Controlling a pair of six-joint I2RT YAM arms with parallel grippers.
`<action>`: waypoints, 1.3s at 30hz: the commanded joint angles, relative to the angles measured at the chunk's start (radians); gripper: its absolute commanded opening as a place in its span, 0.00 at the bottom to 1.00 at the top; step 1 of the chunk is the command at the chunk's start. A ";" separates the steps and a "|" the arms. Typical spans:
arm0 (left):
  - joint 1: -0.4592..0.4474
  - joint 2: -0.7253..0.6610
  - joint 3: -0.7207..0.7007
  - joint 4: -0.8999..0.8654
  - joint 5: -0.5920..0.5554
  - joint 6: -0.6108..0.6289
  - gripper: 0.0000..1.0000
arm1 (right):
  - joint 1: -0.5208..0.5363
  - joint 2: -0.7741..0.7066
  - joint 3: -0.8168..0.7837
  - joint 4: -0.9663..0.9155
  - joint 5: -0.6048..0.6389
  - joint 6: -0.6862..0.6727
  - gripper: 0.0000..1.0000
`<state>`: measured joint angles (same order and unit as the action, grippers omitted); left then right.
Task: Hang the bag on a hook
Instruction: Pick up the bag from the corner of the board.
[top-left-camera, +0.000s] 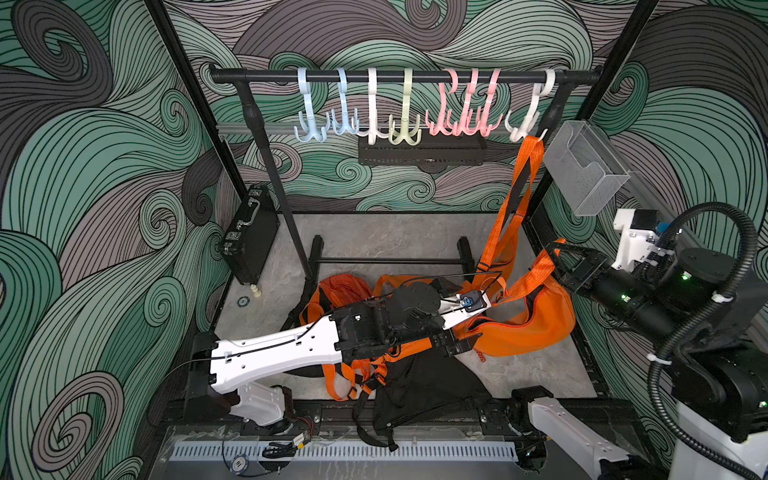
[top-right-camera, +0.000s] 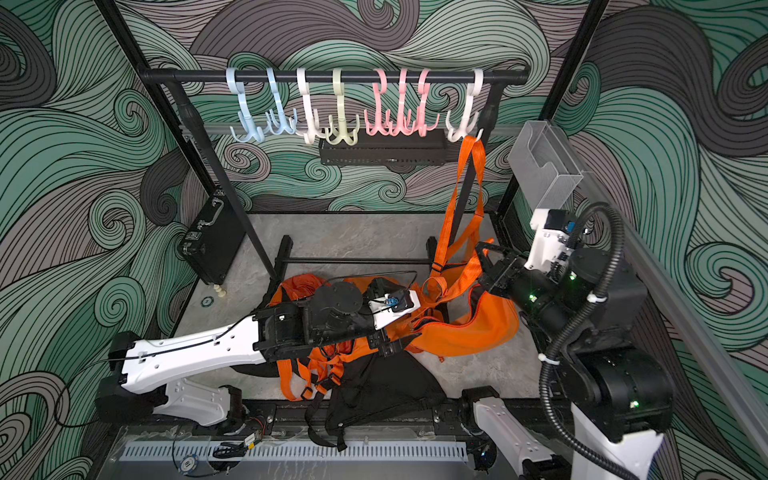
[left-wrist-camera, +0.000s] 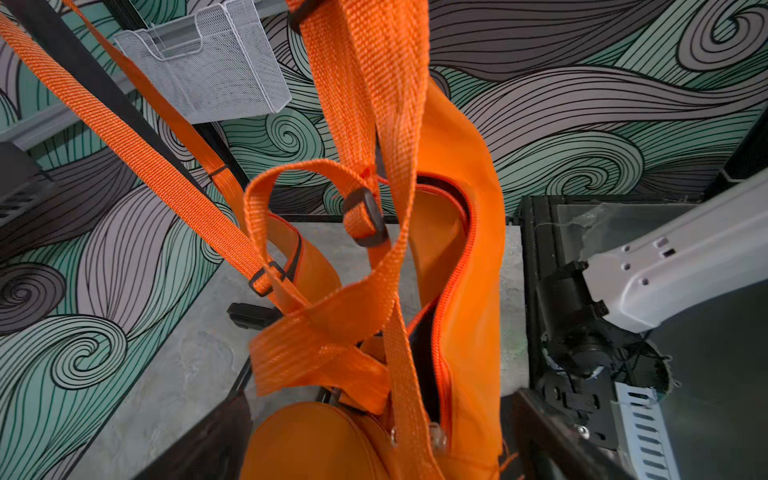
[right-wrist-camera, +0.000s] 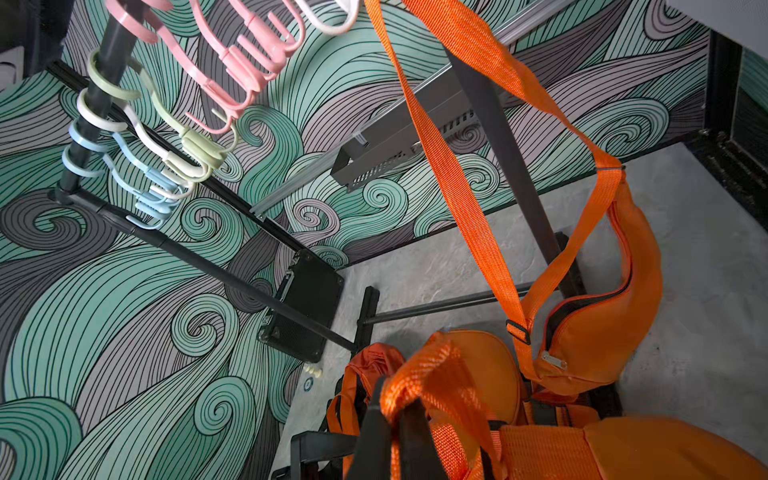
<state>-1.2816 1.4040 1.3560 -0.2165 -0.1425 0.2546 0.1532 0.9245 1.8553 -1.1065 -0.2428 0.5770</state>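
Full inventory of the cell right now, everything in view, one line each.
rack: 1, black, at the back
hooks: 8 (2 blue, 2 white, 1 green, 3 pink), on the rack's rail
orange bags: 2, one with its long strap over the end white hook, the other low by the right arm
bag heap: orange and black, on the floor under the left arm; count unclear
case: 1, black, against the side wall
mesh tray: 1, grey, on the opposite wall
vented box: 1, black, behind the hooks
chip: 1, floor by the case
left tool: open, at an orange bag
right tool: shut on orange strap
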 joint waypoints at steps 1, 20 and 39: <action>-0.001 0.012 0.030 0.085 -0.064 0.052 0.99 | 0.003 -0.007 -0.008 0.035 -0.068 0.026 0.00; 0.029 0.055 0.019 0.054 -0.107 0.103 0.28 | 0.003 -0.039 -0.090 0.063 -0.095 0.014 0.00; 0.030 -0.079 -0.082 -0.101 -0.169 0.065 0.00 | 0.003 -0.065 -0.292 0.117 -0.009 -0.016 0.00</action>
<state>-1.2575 1.3586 1.2785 -0.2771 -0.2634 0.3225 0.1532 0.8726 1.5955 -1.0248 -0.2821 0.5755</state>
